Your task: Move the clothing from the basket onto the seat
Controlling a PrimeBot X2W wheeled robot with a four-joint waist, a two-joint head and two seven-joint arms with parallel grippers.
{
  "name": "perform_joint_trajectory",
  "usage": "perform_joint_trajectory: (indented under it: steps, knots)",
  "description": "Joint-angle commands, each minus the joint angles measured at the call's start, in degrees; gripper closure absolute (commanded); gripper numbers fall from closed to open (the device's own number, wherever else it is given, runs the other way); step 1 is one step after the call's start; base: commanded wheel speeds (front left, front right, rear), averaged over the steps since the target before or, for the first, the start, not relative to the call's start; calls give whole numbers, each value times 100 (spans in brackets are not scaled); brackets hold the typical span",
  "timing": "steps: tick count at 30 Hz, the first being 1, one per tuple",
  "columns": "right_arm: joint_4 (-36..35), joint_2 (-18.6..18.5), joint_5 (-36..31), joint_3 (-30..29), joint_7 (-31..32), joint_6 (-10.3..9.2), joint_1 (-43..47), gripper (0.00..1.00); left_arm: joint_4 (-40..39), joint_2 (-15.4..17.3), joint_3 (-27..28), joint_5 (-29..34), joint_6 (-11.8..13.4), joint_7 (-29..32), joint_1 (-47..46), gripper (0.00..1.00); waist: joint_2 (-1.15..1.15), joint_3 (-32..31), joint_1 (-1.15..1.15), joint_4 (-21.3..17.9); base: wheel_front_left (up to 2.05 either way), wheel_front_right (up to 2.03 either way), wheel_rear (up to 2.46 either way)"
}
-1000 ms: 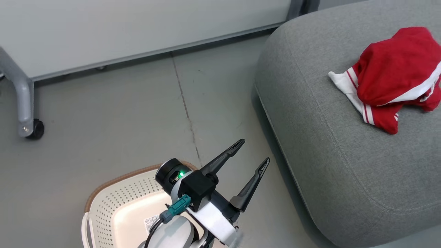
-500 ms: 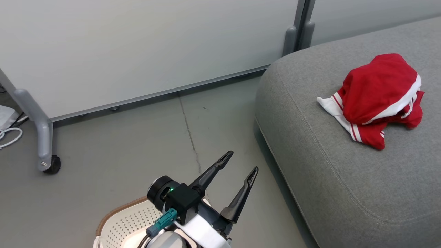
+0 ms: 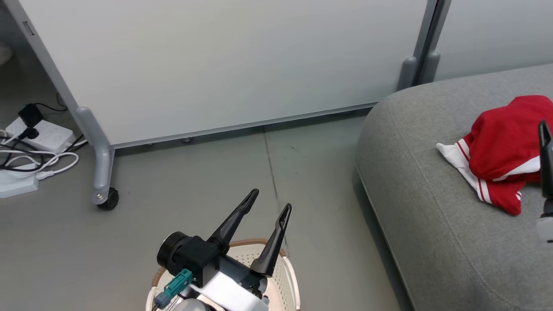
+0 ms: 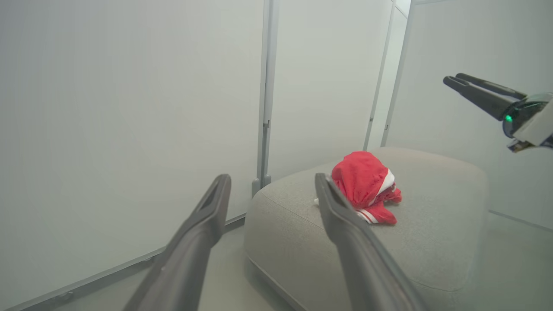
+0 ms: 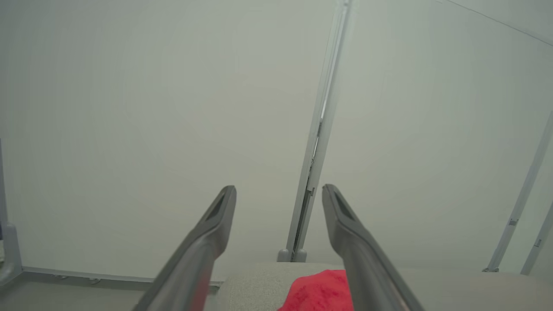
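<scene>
The clothing [image 3: 501, 160] lay bunched on the seat [image 3: 432, 224]. A careless sweep by the right gripper [image 5: 280, 189], raised near the seat with jaws wide and empty, could drag it off. The left gripper [image 3: 272, 198], likewise wide and empty, angled upward beside the seat over the basket [image 3: 288, 268], whose largely hidden inside was possibly empty.

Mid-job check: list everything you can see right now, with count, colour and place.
clothing: one bunched heap, red with white trim, on the seat; separate pieces cannot be told
seat: one, grey, right side of the head view
basket: one, cream with a brown rim, on the floor under the left gripper
partition panels: several, white with grey posts, behind floor and seat
caster wheel: one, black, under the left post
power strip: one, white, floor at far left
cables: several, black and white, beside the power strip
floor: grey
left gripper: one, dark, open, above the basket
right gripper: one, dark, open, above the seat by the clothing
</scene>
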Motion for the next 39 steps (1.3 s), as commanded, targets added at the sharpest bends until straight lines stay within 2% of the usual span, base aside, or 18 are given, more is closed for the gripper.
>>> perform_joint_trajectory:
  steps: [1, 11, 20, 30, 39]
  knots:
    - [-85, 66, -77, 12, -14, -1, 111, 0, -34, 24, 71, 29, 48, -1, 67, 0, 0, -47, 0, 144, 0, 0, 0]
    - [-222, 646, -507, 25, -15, -1, 520, 0, -135, 21, 566, 28, 298, -2, 261, 0, 0, -102, 0, 674, 0, 0, 0]
    - [-237, 1026, -754, 29, -15, -1, 779, 0, 14, 22, 792, 103, 388, -2, 434, 0, 0, -165, 0, 1022, 0, 0, 0]
    - [-205, 1354, -804, 122, -15, -1, 1015, 0, 124, 22, 946, 11, 520, -2, 577, 0, 0, -225, 0, 1186, 0, 0, 0]
    - [-78, 1654, -774, 293, -16, -1, 1026, 0, 347, 23, 1115, 47, 814, -1, 621, 0, 0, -188, 0, 1168, 0, 0, 0]
